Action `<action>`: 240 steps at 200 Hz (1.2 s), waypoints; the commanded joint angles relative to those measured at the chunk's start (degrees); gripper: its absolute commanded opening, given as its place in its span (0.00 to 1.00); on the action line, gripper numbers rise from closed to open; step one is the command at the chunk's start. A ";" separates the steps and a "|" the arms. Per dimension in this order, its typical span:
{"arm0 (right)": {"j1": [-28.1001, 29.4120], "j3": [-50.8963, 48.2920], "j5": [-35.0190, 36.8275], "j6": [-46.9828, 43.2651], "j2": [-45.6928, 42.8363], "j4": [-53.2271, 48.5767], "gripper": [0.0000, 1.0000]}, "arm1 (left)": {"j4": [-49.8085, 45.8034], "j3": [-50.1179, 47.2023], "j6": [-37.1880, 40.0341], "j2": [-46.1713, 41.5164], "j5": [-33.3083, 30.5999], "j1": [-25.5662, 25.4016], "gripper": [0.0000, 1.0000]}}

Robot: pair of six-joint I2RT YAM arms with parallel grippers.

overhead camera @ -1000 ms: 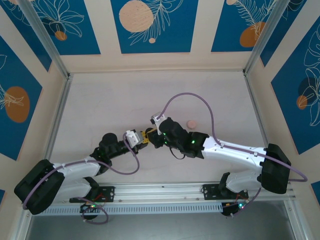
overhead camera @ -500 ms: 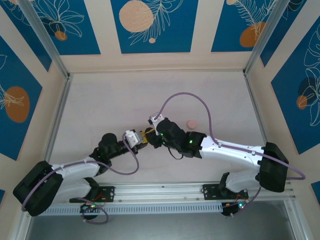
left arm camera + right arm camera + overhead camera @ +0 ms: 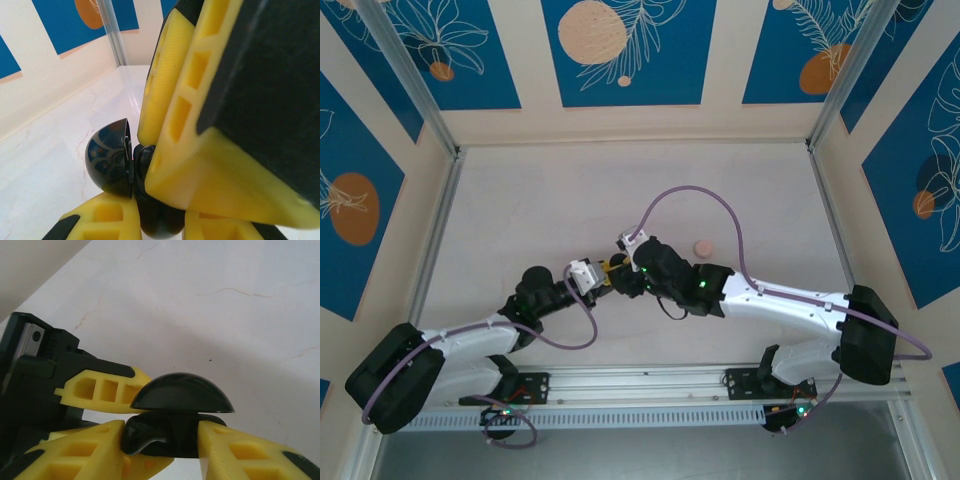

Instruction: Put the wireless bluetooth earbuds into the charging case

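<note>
Both arms meet over the middle of the pale, marble-veined table [image 3: 540, 210], gripper to gripper. Between them they hold a round black clamshell [image 3: 182, 392] of glossy, mirror-smooth plastic. It has a domed lid with a flat rim, sitting just off a rounded base with a thin gap between the two.

In the right wrist view the lid's rim runs nearly level, dome upward. In the left wrist view the dome bulges left, its flat side towards a finger of the other arm.

The right gripper [image 3: 167, 440] has its yellow, ribbed, hollow-celled fingers [image 3: 240, 455] opening around the black base, one on each side. The left gripper [image 3: 157, 227] also has black plastic between its two yellow fingers [image 3: 102, 220] and appears clamped on the same base, though the contact sits at the picture's bottom edge.

A small pale pink round puck lies flat on the table just beyond the right arm's wrist. It is apart from both grippers, and its surface is too small to make out.
</note>
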 commanded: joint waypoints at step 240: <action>-14.37 -6.58 -31.35 7.31 -10.47 7.43 0.40 | 3.88 1.81 -2.01 0.28 0.58 -0.60 0.06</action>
